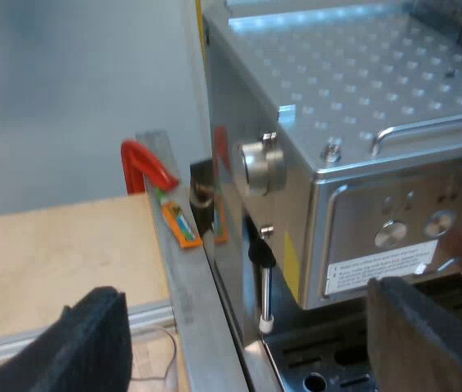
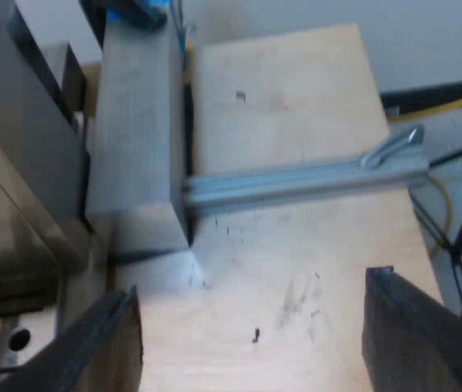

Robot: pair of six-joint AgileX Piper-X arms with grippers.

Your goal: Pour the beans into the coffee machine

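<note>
The steel espresso machine [image 1: 353, 106] stands close before my left gripper [image 1: 243, 331], with its dimpled top, a round side knob [image 1: 262, 163] and the steam wand [image 1: 264, 286] in sight. The left gripper is open, with nothing between its fingers, level with the machine's drip tray [image 1: 329, 359]. A thin cable lies on the wooden table beside one left finger. My right gripper [image 2: 251, 314] is open over bare wooden tabletop [image 2: 296, 245], holding nothing. An edge of the machine [image 2: 11, 212] shows beside it.
An aluminium rail [image 1: 184, 286] runs along the machine's side, with a red clamp [image 1: 145, 163] and an orange tag [image 1: 179, 222] on it. In the right wrist view a grey block [image 2: 137, 139] and an aluminium bar [image 2: 304, 184] lie on the table; yellow cable [image 2: 451, 98] and stand legs are beyond the edge.
</note>
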